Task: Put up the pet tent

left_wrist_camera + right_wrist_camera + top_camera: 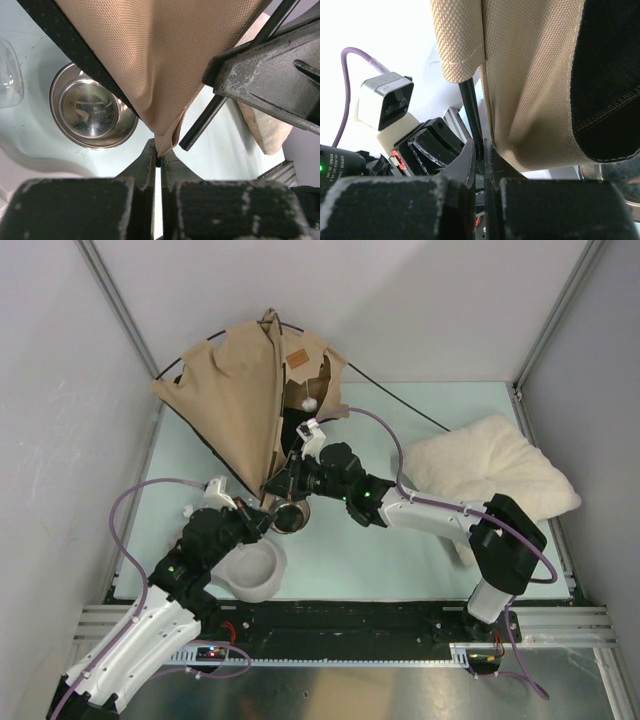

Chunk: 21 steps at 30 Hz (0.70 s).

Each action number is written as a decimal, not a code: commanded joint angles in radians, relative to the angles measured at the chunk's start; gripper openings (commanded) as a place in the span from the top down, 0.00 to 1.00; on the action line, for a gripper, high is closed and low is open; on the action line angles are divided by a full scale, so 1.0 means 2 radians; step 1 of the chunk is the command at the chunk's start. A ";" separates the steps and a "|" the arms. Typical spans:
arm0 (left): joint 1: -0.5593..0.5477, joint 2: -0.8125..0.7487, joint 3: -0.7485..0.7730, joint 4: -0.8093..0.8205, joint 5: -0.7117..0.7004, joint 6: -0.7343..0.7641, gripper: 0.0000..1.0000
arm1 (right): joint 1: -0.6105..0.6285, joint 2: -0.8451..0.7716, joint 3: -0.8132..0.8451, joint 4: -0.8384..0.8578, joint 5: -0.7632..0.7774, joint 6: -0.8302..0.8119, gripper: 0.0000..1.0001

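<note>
The tan pet tent point(240, 400) with black lining stands partly raised at the back left, its brown label point(297, 359) and white pompom point(309, 403) showing near the doorway. My left gripper point(262, 510) is shut on the tent's lower fabric corner point(167, 142). My right gripper point(285, 483) is shut on a thin black pole point(471, 112) right beside that corner. The pole's free end point(187, 143) shows in the left wrist view. Another black pole point(400, 400) runs out over the mat to the right.
The grey double pet bowl point(250, 570) lies under my left arm, its steel bowl point(92, 107) just beside the corner. A cream fluffy pillow point(490, 475) lies at the right. White walls and metal frame rails enclose the mat point(400, 550).
</note>
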State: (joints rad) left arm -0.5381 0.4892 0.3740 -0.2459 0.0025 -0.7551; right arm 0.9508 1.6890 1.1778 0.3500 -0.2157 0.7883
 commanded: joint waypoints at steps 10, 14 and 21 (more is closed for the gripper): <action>-0.003 0.007 -0.009 -0.098 0.034 0.010 1.00 | -0.036 0.005 0.056 0.079 0.123 0.004 1.00; -0.004 0.006 -0.008 -0.098 0.033 0.009 1.00 | -0.034 0.007 0.056 0.065 0.129 -0.011 1.00; -0.004 0.009 -0.006 -0.100 0.023 0.007 1.00 | -0.032 0.007 0.055 0.050 0.129 -0.029 1.00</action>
State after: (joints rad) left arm -0.5377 0.4957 0.3740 -0.2440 -0.0074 -0.7555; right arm 0.9516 1.7100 1.2049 0.3256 -0.1806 0.7658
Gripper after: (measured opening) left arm 0.022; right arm 0.054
